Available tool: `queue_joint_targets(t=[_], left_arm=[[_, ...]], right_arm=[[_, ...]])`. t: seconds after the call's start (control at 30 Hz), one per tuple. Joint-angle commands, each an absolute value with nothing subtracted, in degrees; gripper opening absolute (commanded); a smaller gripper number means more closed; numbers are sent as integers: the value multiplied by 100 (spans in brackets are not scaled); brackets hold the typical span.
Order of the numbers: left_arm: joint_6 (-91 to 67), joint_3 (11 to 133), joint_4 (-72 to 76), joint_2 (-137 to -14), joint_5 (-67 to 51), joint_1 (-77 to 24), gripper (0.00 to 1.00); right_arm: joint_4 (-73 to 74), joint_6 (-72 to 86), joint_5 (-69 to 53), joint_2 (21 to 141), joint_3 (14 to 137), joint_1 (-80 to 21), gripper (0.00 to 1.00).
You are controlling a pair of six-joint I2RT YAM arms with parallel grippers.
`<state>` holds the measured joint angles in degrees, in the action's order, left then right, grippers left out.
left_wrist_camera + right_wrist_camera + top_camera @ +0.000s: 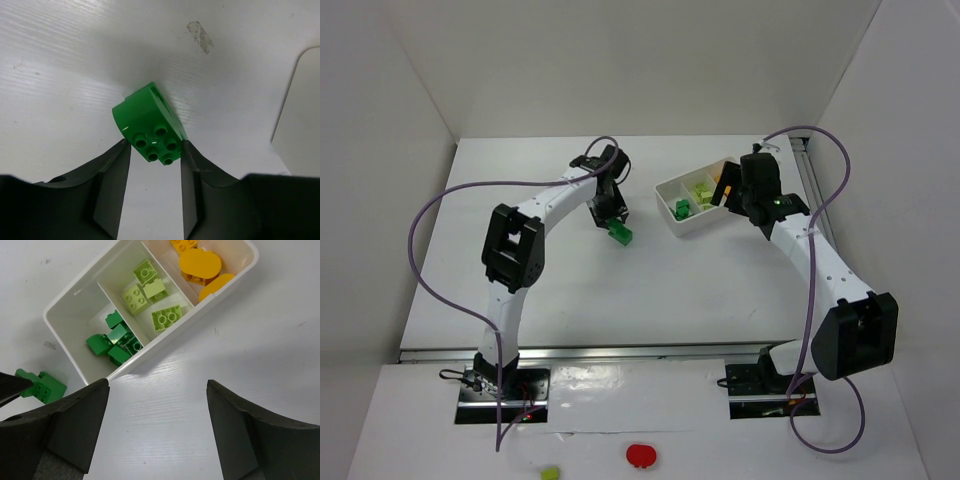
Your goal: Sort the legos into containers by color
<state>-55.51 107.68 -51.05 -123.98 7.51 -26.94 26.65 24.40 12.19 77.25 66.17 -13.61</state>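
Divided tray (694,223) on table (650,290), far R of centre. It has 3 compts in a row L to R, w/ lego bricks (150,295) in each. One loose brick (145,120) on table, L of tray & apart from it, between L gripper (152,155) fingers; contact unclear. R gripper (157,405) at tray's R end. On front ledge: small blob (550,472) L of round thing (641,456).

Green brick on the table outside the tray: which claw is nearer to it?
Left. The left claw has a finger on either side of the green brick. The right claw is open by the tray, off to the brick's right.
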Motion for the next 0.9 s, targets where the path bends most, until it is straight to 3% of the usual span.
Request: queue_joint_targets(t=[0.0,0.1,0.27,0.37,0.43,0.57,0.87], left_arm=[[-5415,10872,-5106,-12419,668,-2716,51],[-5090,10933,-5106,-12419,616,-2716,44],[-3852,11100,-4781,-12366,106,-2716,48],[-3507,11206,-4843,-12428,368,-2716,61],[-3507,11206,-4904,-12428,623,-2716,81],[-3761,11206,-4904,-12428,624,-2716,92],[-4886,11206,-4966,-12604,747,-2716,76]], right_arm=[[2470,2417,1169,7690,6584,-1354,85],[2470,2417,1169,7752,6583,-1354,85],[2470,2417,1116,7752,6583,-1354,85],[2470,2417,1064,7804,6583,-1354,85],[2470,2417,1063,7805,6583,-1354,85],[2417,2417,959,7805,6583,-1354,85],[2417,2417,905,7857,6583,-1354,85]])
